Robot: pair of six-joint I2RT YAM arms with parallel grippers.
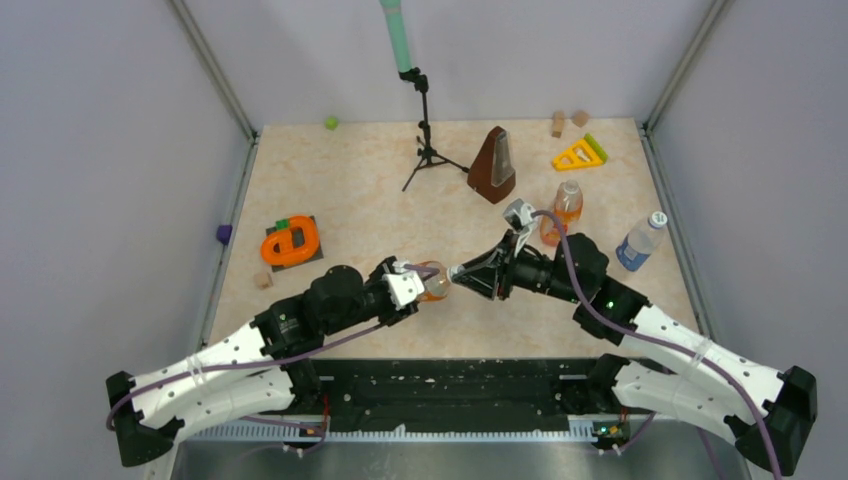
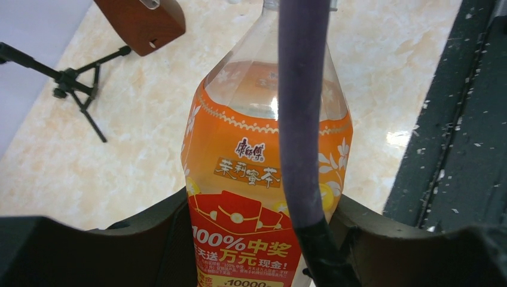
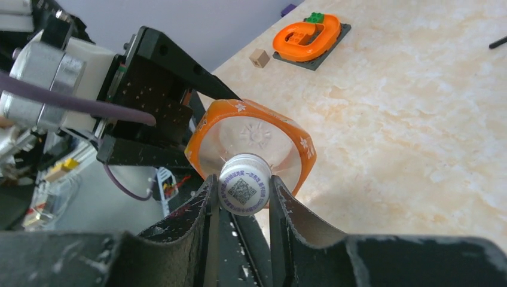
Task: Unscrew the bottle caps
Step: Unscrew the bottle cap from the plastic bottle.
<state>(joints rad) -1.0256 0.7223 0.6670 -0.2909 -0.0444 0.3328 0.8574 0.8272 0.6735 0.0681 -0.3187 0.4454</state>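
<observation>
Above beige marble-pattern table (image 1: pixel 380 190), near front centre: squat clear plastic bottle with orange tea (image 2: pixel 239 179) label, tipped sideways between arms. Body clamped at label by left gripper (image 2: pixel 263 239); right gripper (image 3: pixel 242 200) pinches small white round screw cap (image 3: pixel 243 179) from both sides. Judgement: hold body rigid, twist cap about bottle axis, pinch square, no pull until thread frees. Label reads 康师傅 茉莉蜜茶, 100%中奖; QR code on cap top
</observation>
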